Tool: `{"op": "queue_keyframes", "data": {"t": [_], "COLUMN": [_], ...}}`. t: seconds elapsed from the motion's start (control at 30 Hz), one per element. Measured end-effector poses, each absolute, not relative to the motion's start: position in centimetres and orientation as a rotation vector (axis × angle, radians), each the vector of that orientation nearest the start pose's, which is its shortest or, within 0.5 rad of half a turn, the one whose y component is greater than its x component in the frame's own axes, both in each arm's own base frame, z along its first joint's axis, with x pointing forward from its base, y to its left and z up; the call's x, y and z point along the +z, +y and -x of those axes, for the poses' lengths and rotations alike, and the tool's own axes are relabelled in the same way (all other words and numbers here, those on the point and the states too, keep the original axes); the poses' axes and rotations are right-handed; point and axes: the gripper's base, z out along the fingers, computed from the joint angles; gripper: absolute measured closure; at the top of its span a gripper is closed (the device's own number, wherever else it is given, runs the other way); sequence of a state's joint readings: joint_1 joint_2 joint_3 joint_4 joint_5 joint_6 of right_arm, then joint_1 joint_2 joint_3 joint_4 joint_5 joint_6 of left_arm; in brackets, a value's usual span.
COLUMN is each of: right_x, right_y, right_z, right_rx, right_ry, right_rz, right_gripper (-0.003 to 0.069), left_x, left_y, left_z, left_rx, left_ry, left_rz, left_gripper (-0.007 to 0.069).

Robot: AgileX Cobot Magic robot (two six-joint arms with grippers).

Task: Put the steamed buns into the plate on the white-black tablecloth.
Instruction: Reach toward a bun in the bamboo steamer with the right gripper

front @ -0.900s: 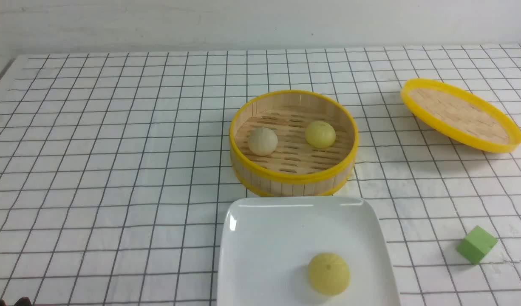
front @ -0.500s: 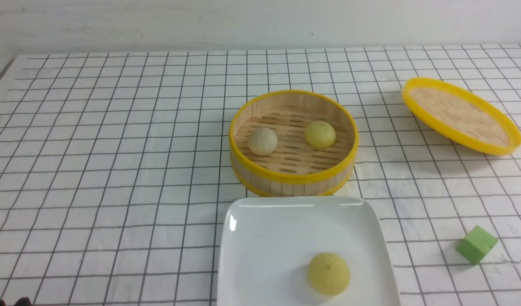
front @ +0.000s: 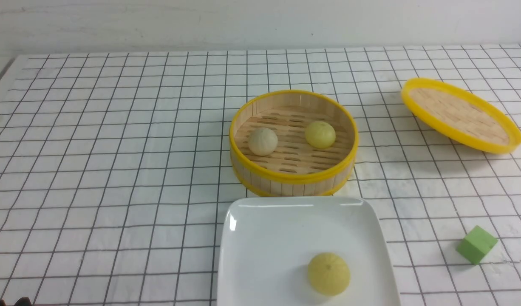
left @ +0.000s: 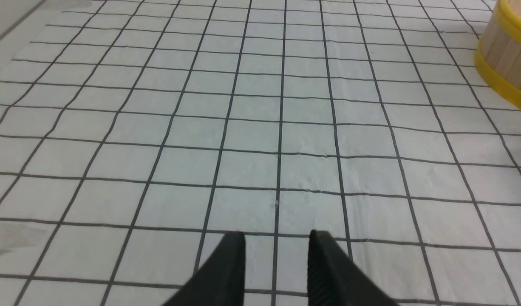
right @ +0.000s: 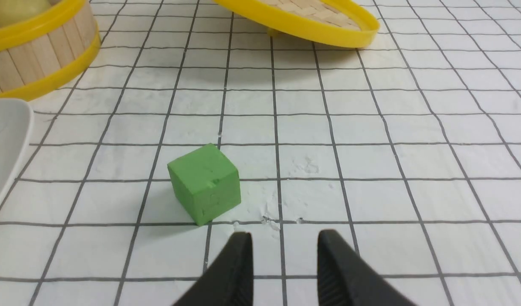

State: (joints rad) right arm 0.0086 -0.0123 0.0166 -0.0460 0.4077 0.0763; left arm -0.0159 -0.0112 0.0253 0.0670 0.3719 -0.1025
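Observation:
A white square plate (front: 260, 238) lies on the white-black tablecloth (front: 116, 170) at the near centre, with one pale yellow steamed bun (front: 328, 274) on it. An off-white bun (front: 262, 141) and a second pale yellow bun (front: 320, 134) sit in the round bamboo steamer basket (front: 292, 178) just behind the plate. My left gripper (left: 277, 236) is open and empty over bare cloth, left of the basket (left: 507, 63). My right gripper (right: 284, 234) is open and empty, close to a green cube (right: 205, 182). The plate's edge (right: 5, 144) also shows in the right wrist view.
The yellow-rimmed woven lid (front: 460, 114) lies tilted at the far right and shows in the right wrist view (right: 298, 17). The green cube (front: 476, 244) sits right of the plate. A dark tip of the left arm (front: 14, 302) shows at the front view's bottom left corner.

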Motion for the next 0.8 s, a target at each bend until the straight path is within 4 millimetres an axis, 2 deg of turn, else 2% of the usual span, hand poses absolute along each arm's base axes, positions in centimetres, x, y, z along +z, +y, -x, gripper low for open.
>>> {"op": "queue_keyframes", "data": {"t": [0.57, 0.63, 0.7, 0.73, 0.77, 0.8], "right_x": [17.2, 17.2, 17.3, 17.3, 17.3, 17.3], "right_y": [-0.2, -0.3, -0.1, -0.1, 0.2, 0.2], "right_z": [-5.1, -5.2, -5.2, -5.2, -5.3, -5.3], "right_rx": [-0.008, -0.023, 0.041, 0.063, 0.22, 0.229], "right_ry": [1.895, 1.886, 1.87, 1.868, 1.846, 1.844], "right_rz": [-0.025, -0.016, -0.077, -0.094, -0.236, -0.248], "right_gripper": [0.0419, 0.0419, 0.0419, 0.0419, 0.0419, 0.0419], "left_x": [17.2, 17.2, 17.2, 17.3, 17.3, 17.3], "left_y": [0.1, -0.4, -0.9, -1.0, -1.5, -1.6], "left_z": [-5.3, -5.3, -5.2, -5.2, -5.2, -5.2], "left_rx": [-0.057, -0.244, -0.491, -0.54, -0.756, -0.803], "left_ry": [1.868, 1.86, 1.835, 1.829, 1.789, 1.779], "left_rz": [0.077, 0.242, 0.461, 0.499, 0.696, 0.734], "left_gripper": [0.0384, 0.0384, 0.0384, 0.0384, 0.0384, 0.0384]}}
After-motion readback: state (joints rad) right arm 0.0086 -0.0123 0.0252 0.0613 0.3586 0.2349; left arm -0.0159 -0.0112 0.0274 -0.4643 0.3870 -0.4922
